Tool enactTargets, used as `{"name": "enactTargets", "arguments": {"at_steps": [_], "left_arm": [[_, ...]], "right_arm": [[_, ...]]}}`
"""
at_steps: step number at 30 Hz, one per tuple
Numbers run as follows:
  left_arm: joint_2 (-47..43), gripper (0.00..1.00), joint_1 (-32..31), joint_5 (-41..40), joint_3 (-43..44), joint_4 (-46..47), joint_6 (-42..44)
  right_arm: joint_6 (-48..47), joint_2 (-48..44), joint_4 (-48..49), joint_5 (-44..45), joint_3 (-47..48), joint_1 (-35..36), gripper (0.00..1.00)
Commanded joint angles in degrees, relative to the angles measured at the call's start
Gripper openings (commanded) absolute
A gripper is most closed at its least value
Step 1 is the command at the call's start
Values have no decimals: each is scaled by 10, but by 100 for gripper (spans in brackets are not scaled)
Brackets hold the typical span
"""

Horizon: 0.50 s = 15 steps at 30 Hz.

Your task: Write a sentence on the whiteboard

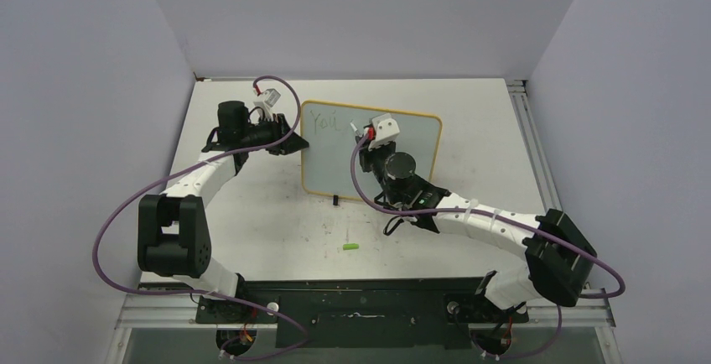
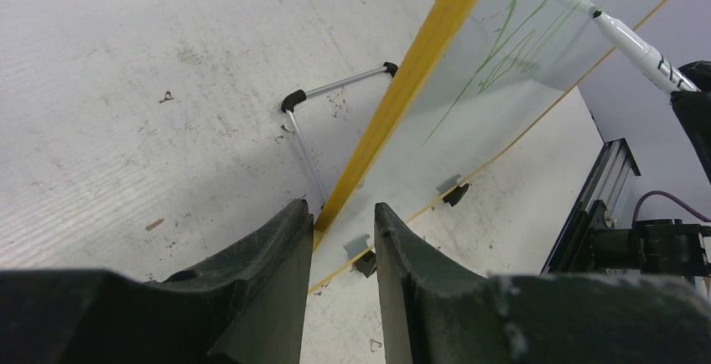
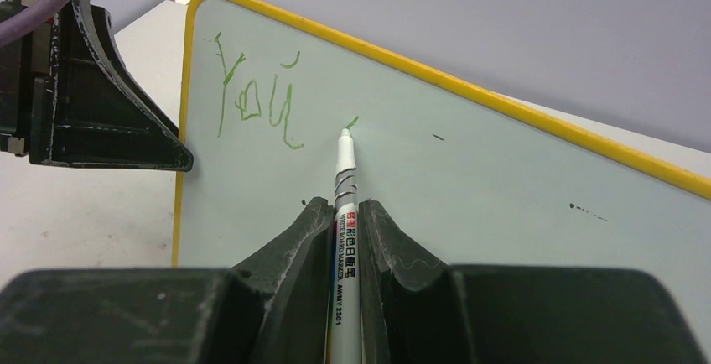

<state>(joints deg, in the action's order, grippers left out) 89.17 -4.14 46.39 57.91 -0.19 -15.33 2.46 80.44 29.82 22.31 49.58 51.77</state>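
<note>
The left gripper (image 1: 288, 139) straddles the left frame of the board (image 1: 419, 142), seemingly clamped to steady it; the board stands propped toward the back of the surface (image 1: 268, 230); the sentence (image 3: 251, 96) reads only "You" plus one tick; the right gripper (image 3: 344, 206) is clenched on the marker (image 3: 345, 158), tip at the board. The second word looks to be starting; next calls for light, short strokes rightward. Only the left wrist view shows the wire stand (image 2: 335, 87); only the top view shows the green cap (image 1: 350, 247).

The white-and-black left arm (image 1: 201, 175) reaches forward, elbow bent, and the black two-fingered left gripper (image 2: 339, 213) pinches the yellow-framed whiteboard (image 2: 411, 75) by its edge. The right arm (image 1: 486, 223) sweeps in leftward, the right gripper (image 3: 345, 209) clamped tight on a white marker pen (image 3: 344, 158).
</note>
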Motion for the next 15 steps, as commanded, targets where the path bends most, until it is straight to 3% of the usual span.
{"name": "enactTargets", "arguments": {"at_steps": [1, 15], "left_arm": [[-1, 31, -6, 12, 19, 3, 8], [-2, 31, -7, 12, 19, 3, 8]], "right_arm": [[2, 14, 11, 7, 13, -5, 5], [8, 5, -10, 13, -10, 7, 5]]}}
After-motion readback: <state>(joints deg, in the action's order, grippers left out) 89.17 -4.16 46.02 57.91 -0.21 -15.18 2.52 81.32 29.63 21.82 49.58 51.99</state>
